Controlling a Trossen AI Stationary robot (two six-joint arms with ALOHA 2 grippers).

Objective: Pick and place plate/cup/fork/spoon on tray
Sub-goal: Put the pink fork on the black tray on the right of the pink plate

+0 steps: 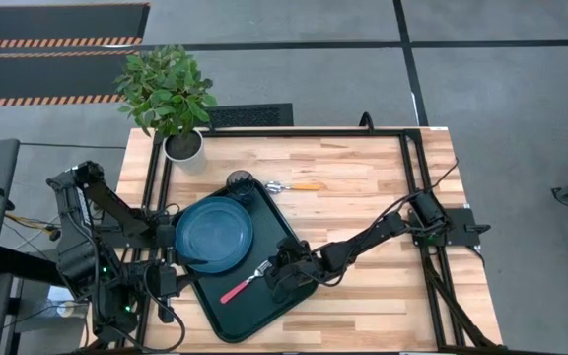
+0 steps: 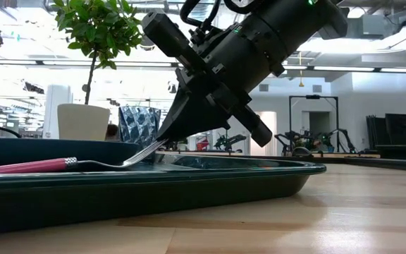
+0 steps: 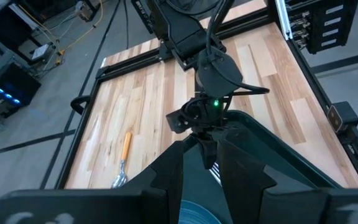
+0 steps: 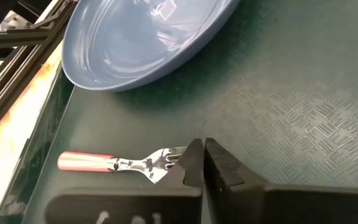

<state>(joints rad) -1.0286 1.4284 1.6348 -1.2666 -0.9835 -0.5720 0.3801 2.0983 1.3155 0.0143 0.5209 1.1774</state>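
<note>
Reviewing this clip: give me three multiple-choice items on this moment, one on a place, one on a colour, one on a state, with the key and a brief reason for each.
1. Where does the spoon lie?
A. On the tray
B. On the bare table beyond the tray
C. On the plate

2. What colour is the fork handle?
A. Red-pink
B. Orange
C. Green

3. How does the right end effector stand?
A. Wide open above the cup
C. Holding the plate
B. Nearly shut at the fork's tines, over the tray

Key: 1 B, the high view shows it on wood next to the cup. 2 A, it shows pink in the right wrist view. 3 B, the jaws show only a thin gap at the tines.
</note>
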